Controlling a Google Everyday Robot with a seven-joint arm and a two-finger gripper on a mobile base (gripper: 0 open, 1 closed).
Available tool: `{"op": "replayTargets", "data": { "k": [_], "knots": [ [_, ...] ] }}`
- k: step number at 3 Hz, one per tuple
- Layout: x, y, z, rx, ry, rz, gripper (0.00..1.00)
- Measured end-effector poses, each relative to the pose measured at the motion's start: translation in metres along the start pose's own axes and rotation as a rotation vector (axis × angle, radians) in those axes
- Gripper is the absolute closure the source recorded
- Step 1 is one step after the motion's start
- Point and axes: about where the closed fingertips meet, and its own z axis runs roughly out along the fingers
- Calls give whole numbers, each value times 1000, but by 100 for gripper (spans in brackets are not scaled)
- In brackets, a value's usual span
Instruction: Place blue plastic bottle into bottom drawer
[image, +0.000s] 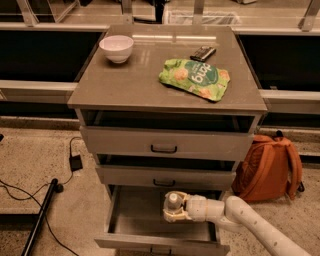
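The bottom drawer (135, 242) of the grey cabinet stands pulled open, its inside showing. My gripper (172, 209) reaches in from the lower right on a white arm and hangs over the open drawer's middle. It is shut on the blue plastic bottle (172, 201), whose white cap points up and towards the camera. The bottle's body is mostly hidden between the fingers. It sits at about the level of the drawer's top edge, just below the middle drawer (165, 176).
On the cabinet top lie a white bowl (116, 48), a green snack bag (195, 78) and a dark bar (202, 52). An orange backpack (267, 167) leans at the cabinet's right. Cables and a black pole (40, 215) lie on the floor at left.
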Motion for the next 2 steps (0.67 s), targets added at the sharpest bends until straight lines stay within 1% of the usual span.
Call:
{"op": "replayTargets", "data": {
  "k": [1,2],
  "knots": [
    [46,-13,11,59,52,26,100],
    [92,-23,18,101,58,14,100]
  ]
}}
